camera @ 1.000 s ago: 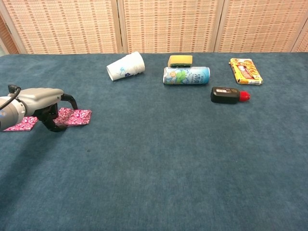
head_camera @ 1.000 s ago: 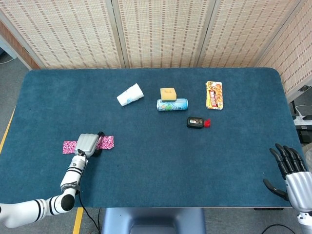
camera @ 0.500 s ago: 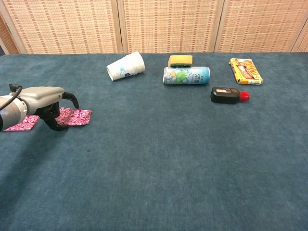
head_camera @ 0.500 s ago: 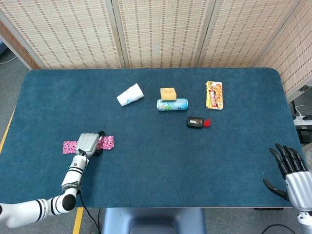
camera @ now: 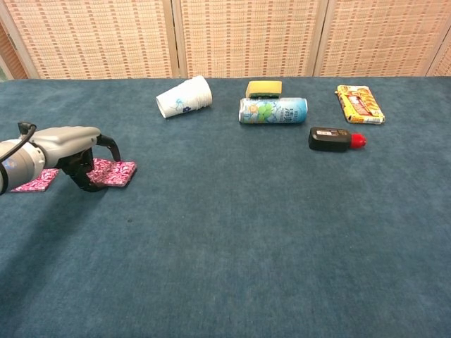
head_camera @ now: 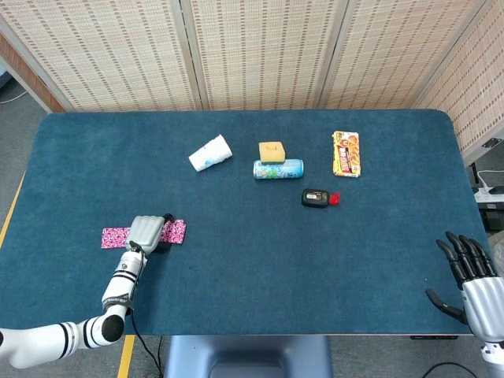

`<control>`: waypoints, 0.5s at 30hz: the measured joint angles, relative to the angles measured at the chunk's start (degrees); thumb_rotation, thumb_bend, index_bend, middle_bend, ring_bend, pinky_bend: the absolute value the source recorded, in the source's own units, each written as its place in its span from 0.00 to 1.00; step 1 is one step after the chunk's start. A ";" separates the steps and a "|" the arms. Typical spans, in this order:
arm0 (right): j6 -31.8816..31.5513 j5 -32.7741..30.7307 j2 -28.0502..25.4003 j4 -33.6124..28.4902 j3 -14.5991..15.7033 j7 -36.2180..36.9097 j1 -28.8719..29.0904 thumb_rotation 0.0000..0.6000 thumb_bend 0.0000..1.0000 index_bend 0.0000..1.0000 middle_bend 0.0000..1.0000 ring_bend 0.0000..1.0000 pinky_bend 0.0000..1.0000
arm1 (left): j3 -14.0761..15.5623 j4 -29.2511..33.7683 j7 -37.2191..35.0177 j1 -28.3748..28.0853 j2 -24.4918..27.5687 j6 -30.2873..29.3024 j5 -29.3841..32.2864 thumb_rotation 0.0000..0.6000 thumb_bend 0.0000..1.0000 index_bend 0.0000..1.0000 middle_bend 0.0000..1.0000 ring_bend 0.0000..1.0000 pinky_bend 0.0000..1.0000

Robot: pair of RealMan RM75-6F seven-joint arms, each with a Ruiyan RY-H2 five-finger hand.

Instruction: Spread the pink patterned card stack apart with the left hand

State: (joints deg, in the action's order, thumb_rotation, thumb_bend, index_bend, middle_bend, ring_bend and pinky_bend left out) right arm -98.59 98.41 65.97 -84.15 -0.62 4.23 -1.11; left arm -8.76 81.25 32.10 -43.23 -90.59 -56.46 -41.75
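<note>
Far left, about midway between the table's (head_camera: 252,260) front and back edges, we see the pink patterned card stack (head_camera: 115,236) fanned into a strip. Left hand (head_camera: 145,233) rests palm-down across it, fingers curled onto the cards. Far right, right hand (head_camera: 471,283) idles, fingers apart, holding nothing.

Matt blue cloth is covering the table (head_camera: 260,260). A glossy metal can (camera: 273,110) is gleaming at the upper centre of the frame. Woven screens (head_camera: 260,47) are looking rough.

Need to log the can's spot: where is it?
In the head view the can lies on its side mid-table, just in front of the yellow sponge.
</note>
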 measured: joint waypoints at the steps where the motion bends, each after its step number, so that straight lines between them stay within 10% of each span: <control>1: 0.01 -0.03 0.00 0.00 -0.01 -0.01 0.00 1.00 0.13 0.09 0.03 0.00 0.10 | -0.04 -0.02 -0.20 0.05 -0.06 -0.14 -0.17 1.00 0.34 0.35 1.00 1.00 1.00; 15: 0.04 0.02 0.03 0.03 0.01 -0.08 0.01 1.00 0.13 0.09 0.03 0.00 0.10 | 2.21 3.35 -2.79 3.91 2.73 -5.98 -8.09 1.00 0.35 0.43 1.00 1.00 1.00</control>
State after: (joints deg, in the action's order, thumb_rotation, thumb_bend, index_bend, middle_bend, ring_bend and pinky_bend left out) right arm -98.56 98.42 66.00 -84.13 -0.61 4.16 -1.10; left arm -6.56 84.60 29.31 -39.32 -87.86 -62.44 -49.83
